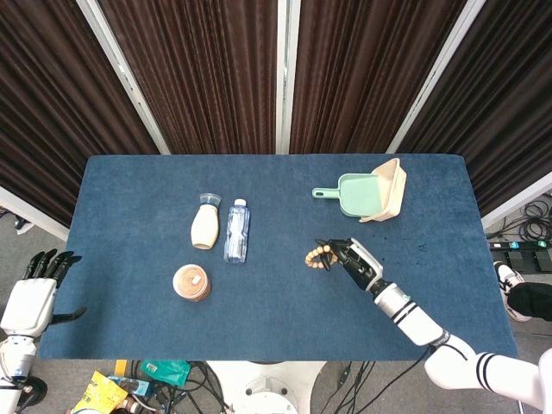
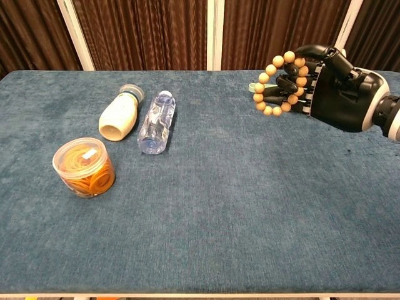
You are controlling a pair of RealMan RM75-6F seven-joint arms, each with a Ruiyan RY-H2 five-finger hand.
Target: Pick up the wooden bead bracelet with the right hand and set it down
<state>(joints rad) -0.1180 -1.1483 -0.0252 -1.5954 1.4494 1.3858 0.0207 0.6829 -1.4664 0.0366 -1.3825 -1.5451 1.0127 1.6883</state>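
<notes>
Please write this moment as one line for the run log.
right hand: holds bracelet above table | left hand: open, beside table, holds nothing | bracelet: not set down yet

no readable text, labels or numbers on any object, tub's label patch too small to read

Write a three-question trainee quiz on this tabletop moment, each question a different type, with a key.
1. True or false: the right hand holds the wooden bead bracelet clear of the table.
2. Which item lies right beside the clear plastic bottle? A) green dustpan B) cream bottle C) tub of rubber bands
3. Fill in: the left hand is off the table's ____ edge, holding nothing.

Key: 1 true; 2 B, the cream bottle; 3 left. The green dustpan and tub of rubber bands sit apart.
</notes>
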